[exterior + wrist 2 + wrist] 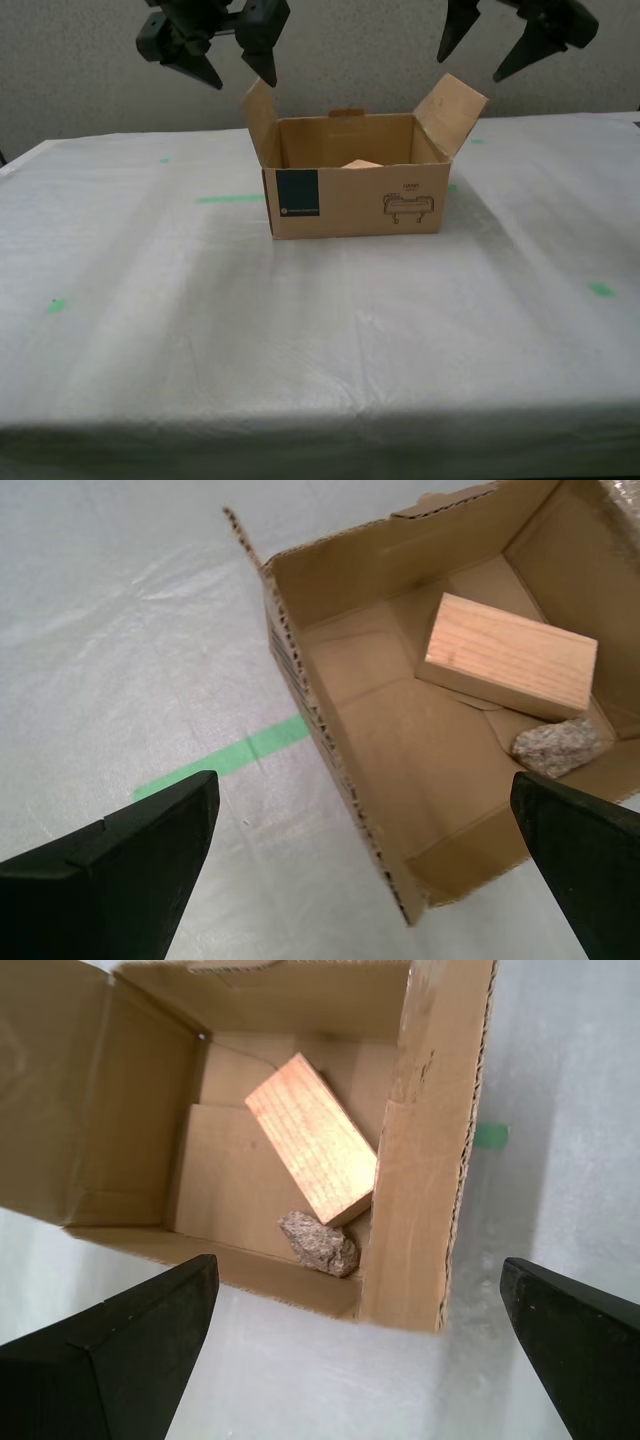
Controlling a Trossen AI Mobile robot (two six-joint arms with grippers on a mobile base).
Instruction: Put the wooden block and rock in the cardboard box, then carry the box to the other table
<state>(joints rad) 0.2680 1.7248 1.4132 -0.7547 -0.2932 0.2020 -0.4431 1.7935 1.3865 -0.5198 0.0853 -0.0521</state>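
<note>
The cardboard box (355, 205) stands open on the other table (300, 330), a white wrinkled sheet with green tape marks. Inside the box (340, 580) lie the wooden block (508, 655) and, touching its end, the rock (555, 745). The exterior view shows only the block's top (362, 164). My second gripper (240, 75) hangs open and empty above the box's flap on the exterior view's left. My first gripper (472, 65) hangs open and empty above the flap on the exterior view's right. The first wrist view looks down on the block (312, 1150) and the rock (318, 1242) in the box (420, 1160).
A green tape strip (230, 198) lies beside the box on the exterior view's left. Small green marks (600, 289) dot the sheet. A grey wall rises behind the table. The table's front edge runs along the exterior view's bottom.
</note>
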